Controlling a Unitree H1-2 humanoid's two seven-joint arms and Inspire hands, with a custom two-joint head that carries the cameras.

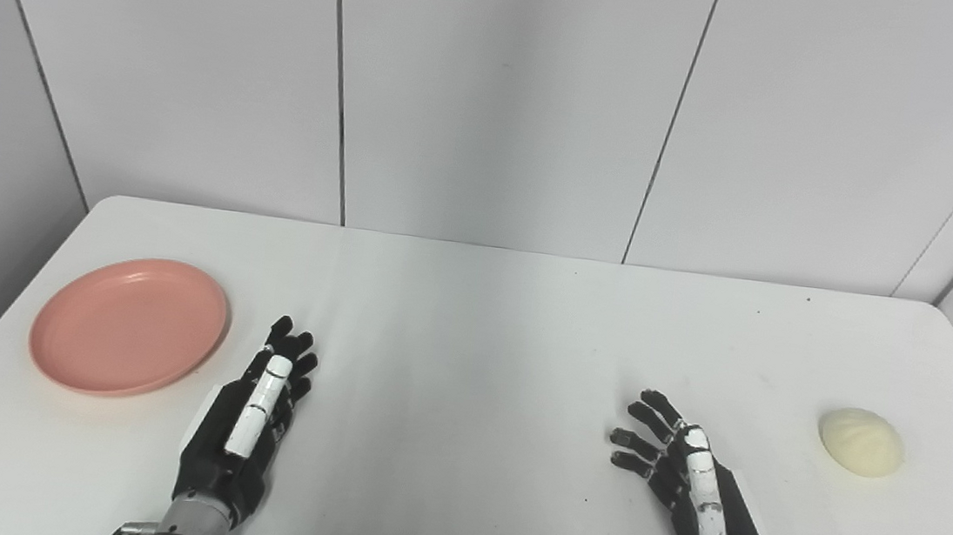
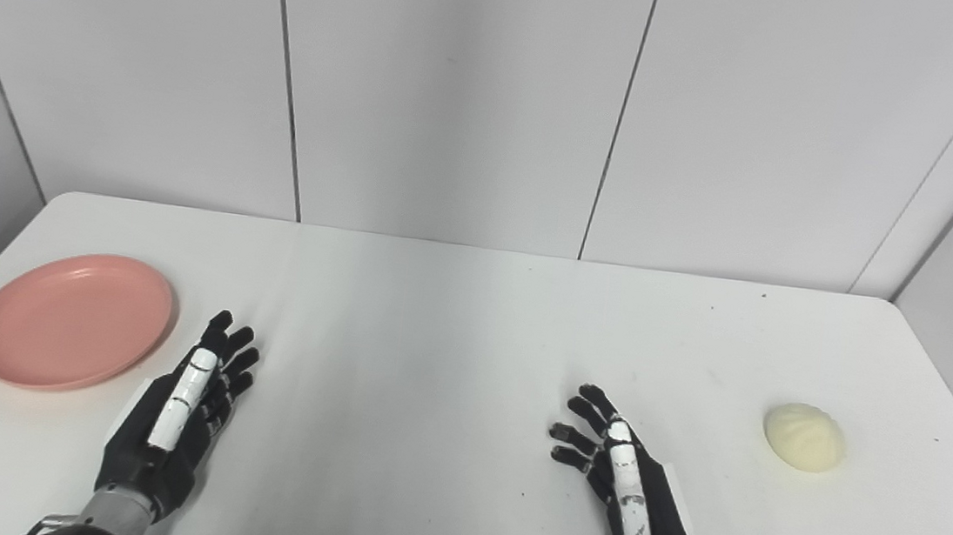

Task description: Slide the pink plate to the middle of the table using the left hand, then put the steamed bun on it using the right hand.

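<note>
Pink and round, the shallow plastic plate lies flat near the left edge of the white worktop, well away from the middle. Nothing rests on it. Just beside its right rim, without touching it, the black left hand with a white strip along one finger sits low over the worktop, its fingers stretched forward, close together and holding nothing. Across the bare middle of the worktop, the matching black right hand is also low, its fingers spread apart and slightly curled, empty as well. The pale cream, domed steamed bun sits alone on the worktop near the right edge, to the right of the right hand and apart from it. Grey wall panels stand behind the worktop.
</note>
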